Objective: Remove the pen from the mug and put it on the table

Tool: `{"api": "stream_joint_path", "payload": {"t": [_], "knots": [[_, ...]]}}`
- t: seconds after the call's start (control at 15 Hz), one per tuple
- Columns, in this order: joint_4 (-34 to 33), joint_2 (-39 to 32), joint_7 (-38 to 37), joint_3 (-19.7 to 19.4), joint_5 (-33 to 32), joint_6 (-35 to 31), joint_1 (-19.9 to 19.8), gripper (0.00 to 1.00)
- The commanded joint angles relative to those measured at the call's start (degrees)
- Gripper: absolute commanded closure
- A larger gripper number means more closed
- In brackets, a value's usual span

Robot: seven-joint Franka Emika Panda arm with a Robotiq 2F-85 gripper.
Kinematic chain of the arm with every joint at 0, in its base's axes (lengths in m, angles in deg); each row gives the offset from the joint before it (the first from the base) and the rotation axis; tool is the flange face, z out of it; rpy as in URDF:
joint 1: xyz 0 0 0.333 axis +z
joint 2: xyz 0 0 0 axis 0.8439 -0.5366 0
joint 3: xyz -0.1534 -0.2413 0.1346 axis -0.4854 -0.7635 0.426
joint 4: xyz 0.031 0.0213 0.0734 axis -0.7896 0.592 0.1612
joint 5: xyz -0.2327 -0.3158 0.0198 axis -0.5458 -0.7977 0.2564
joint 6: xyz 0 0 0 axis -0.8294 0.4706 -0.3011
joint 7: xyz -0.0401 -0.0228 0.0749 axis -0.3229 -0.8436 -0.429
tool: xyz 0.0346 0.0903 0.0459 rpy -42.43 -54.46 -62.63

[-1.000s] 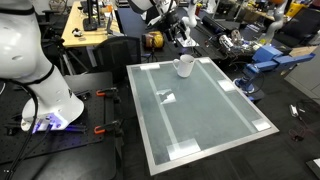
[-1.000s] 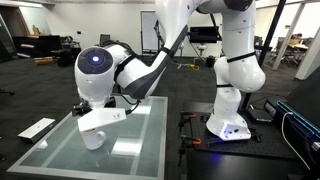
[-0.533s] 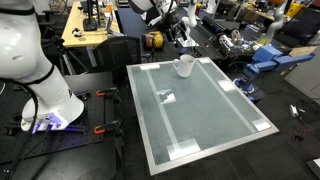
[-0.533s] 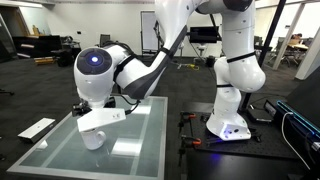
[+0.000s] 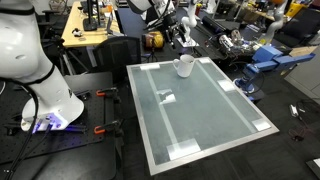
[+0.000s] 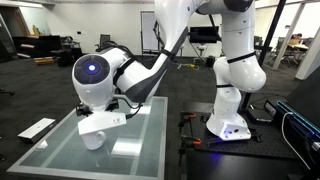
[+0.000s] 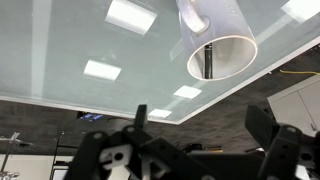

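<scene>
Pen (image 7: 207, 62) is inside the white mug (image 7: 215, 28); its dark shaft shows through the mouth in the wrist view. The mug sits by a short edge of the tabletop (image 5: 200, 120). The gripper (image 7: 197, 118) hovers close to the mug, jaws spread, holding nothing. The pen is probably light, stiff, thin and slick. Pinch its upper end and lift straight, or the mug may tip.
</scene>
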Motion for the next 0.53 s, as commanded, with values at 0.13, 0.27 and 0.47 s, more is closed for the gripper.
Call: {"api": "stream_joint_path", "payload": {"t": [0.13,0.27,0.47], "knots": [[-0.4,-0.2,0.1,-0.4,0.2,0.2,0.7,0.00],[-0.5,-0.2,0.1,-0.5,0.2,0.3,0.7,0.00],[-0.5,-0.2,0.1,-0.5,0.2,0.3,0.7,0.00]]}}
